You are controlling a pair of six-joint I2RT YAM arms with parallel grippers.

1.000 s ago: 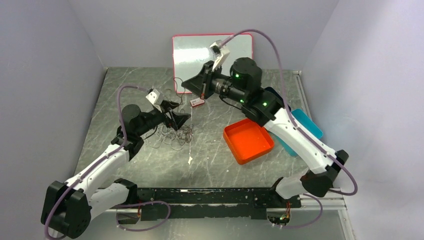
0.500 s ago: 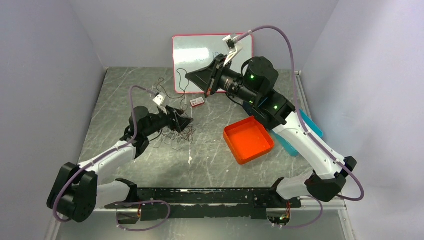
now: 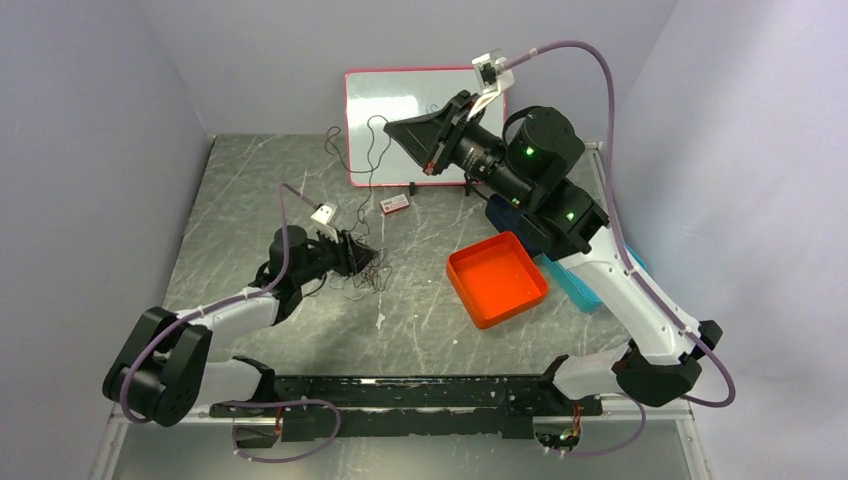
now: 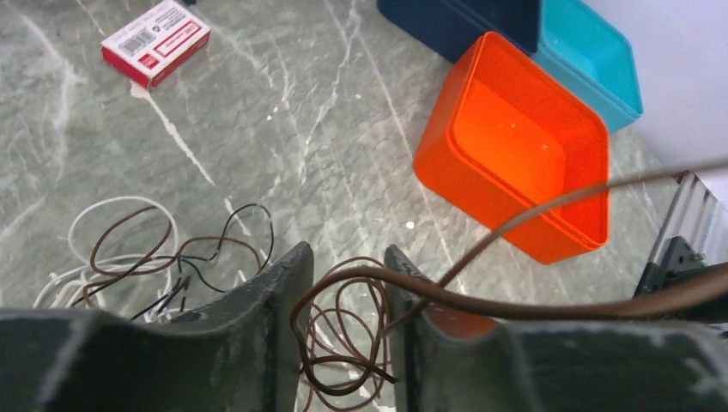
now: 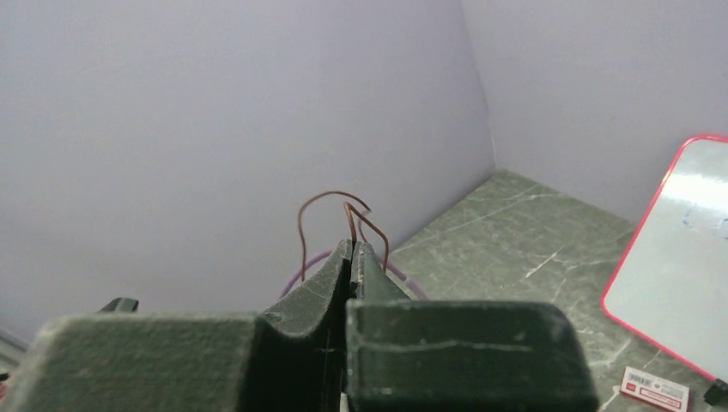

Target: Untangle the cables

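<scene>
Marble tabletop [image 3: 250,180], orange tray [image 3: 470,296], right hand [image 5: 354,249] pinching cable [image 5: 301,227], left hand [image 4: 348,257] ajar astride cables [image 3: 368,270]

The grey marbled table [image 3: 240,180] carries a heap of cables [image 3: 360,275], a red box [image 3: 395,204], an orange tray [image 3: 497,279] beside a teal tray [image 3: 578,292], and a whiteboard [image 3: 390,100] at the back.

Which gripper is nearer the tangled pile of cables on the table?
Left. The left gripper sits at the cable pile, a brown loop between its jaws; the right gripper is raised by the whiteboard, shut on a brown cable.
</scene>
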